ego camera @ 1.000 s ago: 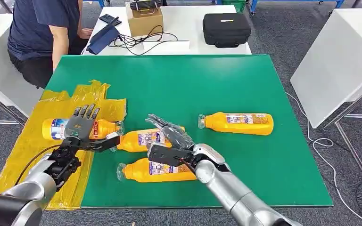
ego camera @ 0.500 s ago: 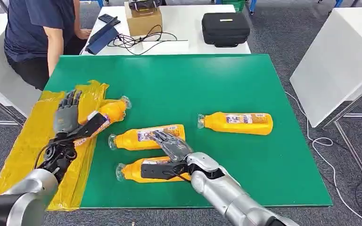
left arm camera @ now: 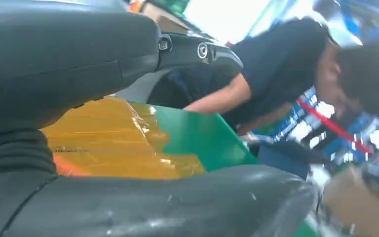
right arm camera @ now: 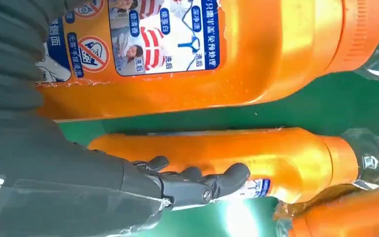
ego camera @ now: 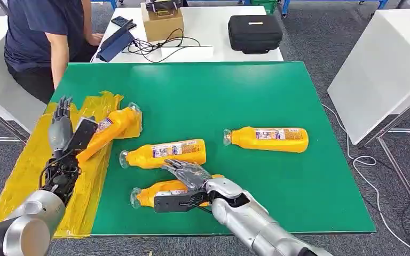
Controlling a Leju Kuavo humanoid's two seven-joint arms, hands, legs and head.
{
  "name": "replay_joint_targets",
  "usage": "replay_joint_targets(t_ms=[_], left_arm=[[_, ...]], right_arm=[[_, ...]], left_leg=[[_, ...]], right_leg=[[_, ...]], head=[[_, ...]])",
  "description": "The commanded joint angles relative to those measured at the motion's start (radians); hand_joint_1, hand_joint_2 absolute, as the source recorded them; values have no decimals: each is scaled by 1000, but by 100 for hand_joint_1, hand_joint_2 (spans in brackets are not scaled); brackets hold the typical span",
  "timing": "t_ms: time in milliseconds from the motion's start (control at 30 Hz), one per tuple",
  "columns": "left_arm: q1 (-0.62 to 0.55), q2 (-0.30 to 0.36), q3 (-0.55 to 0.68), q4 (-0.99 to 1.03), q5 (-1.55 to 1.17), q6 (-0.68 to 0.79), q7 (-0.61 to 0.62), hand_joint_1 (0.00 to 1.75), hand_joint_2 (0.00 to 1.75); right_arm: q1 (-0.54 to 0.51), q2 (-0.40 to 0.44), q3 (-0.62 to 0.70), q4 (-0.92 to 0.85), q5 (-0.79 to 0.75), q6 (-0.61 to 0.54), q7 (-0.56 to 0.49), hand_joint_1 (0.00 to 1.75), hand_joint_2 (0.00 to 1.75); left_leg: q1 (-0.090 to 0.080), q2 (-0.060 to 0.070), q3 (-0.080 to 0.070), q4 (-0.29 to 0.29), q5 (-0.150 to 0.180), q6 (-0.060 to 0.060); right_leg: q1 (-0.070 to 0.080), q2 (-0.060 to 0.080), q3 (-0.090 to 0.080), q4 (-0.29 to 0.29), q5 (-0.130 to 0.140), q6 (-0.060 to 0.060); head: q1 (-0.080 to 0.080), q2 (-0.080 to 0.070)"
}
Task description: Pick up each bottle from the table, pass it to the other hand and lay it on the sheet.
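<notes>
Since the earlier frame, left hand (ego camera: pixel 63 129) has swung out toward 9 o'clock, fingers spread, holding nothing; its bottle (ego camera: pixel 107 129) lies on the yellow sheet (ego camera: pixel 18 176). Right hand (ego camera: pixel 188 178) drapes wide over the nearest bottle (ego camera: pixel 157 193). Risk: a loose grasp rolls it into the middle bottle (ego camera: pixel 165 153).

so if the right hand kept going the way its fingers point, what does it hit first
Likely the middle bottle: the right hand lies over the nearest bottle, fingers aimed up-left toward it. Depth is unclear.
</notes>
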Motion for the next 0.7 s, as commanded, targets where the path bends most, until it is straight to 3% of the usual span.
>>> replay_joint_targets(t_ms=[33, 300, 700], left_arm=[[-29, -8, -51, -18, 115, 19, -3, 0, 0], [4, 17, -120, -43, 217, 24, -3, 0, 0], [12, 32, -151, -39, 263, 33, -3, 0, 0]], right_arm=[[-12, -40, 69, 39, 36, -4, 29, 0, 175], [50, -147, 40, -214, 103, -115, 123, 0, 175], [119, -211, 8, -404, 137, -60, 143, 0, 175]], left_leg=[[2, -3, 2, 0, -1, 0], [0, -3, 1, 0, 0, 0], [0, -2, -1, 0, -1, 0]], right_leg=[[2, -5, 4, -2, -1, 2], [0, -3, 2, -1, -1, 1], [0, -3, 1, -1, -1, 1]], head=[[0, 0], [0, 0], [0, 0]])
